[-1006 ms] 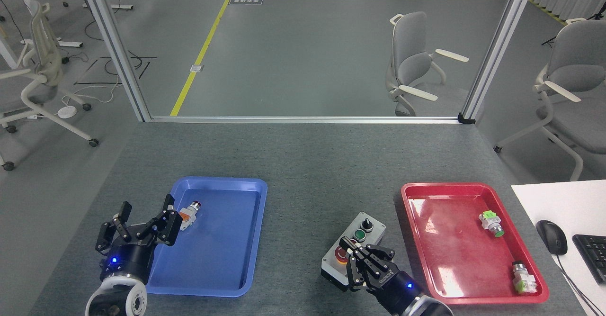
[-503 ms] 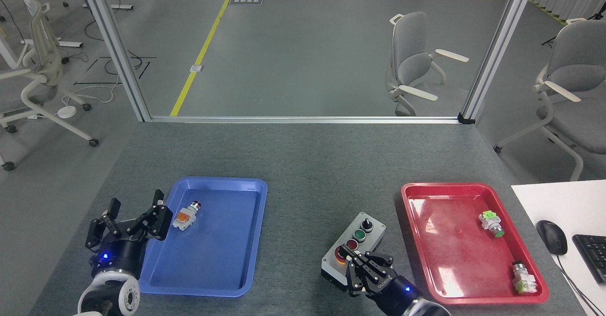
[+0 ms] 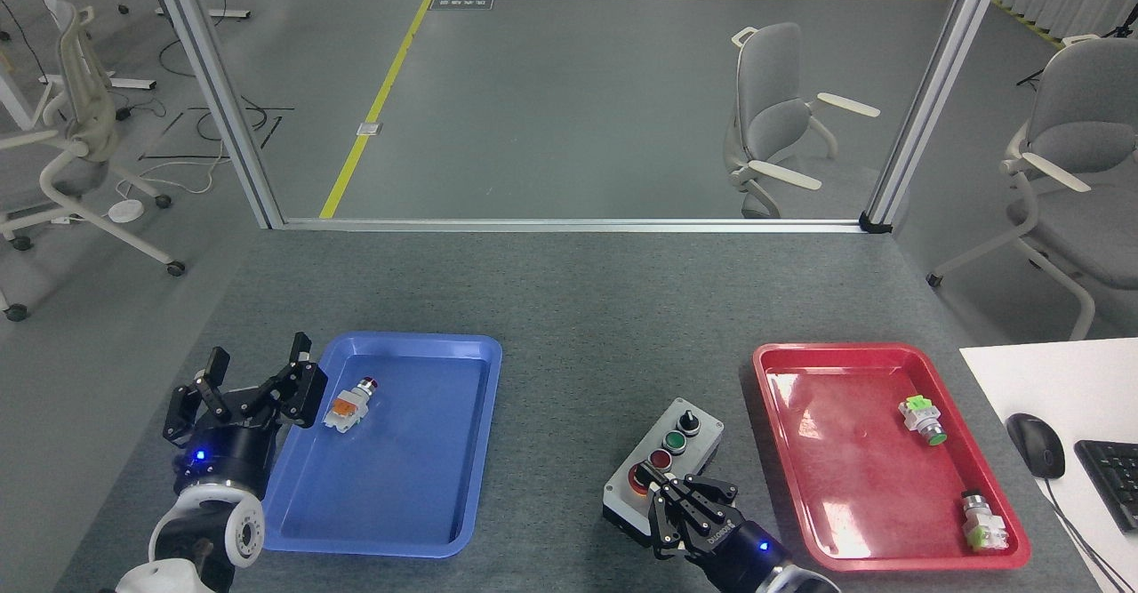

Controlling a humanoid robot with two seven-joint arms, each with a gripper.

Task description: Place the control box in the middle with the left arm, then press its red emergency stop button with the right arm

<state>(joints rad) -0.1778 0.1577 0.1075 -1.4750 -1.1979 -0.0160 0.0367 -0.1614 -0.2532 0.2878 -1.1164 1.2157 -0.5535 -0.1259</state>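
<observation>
The control box lies on the grey table between the two trays, light grey face on a black base, with a black knob, a green button and a small red button in a row. Its red emergency stop button sits at the near end on a yellow ring, partly hidden by my right gripper. That gripper's black fingers are drawn together just at the button's near side; contact cannot be judged. My left gripper stands open at the blue tray's left edge, holding nothing.
A blue tray at the left holds a small orange-bodied push-button part. A red tray at the right holds two green-bodied parts. A mouse and keyboard lie on a white desk at the far right.
My right gripper has come down a little at the box's near end. My left gripper has risen a little at the blue tray's left edge.
</observation>
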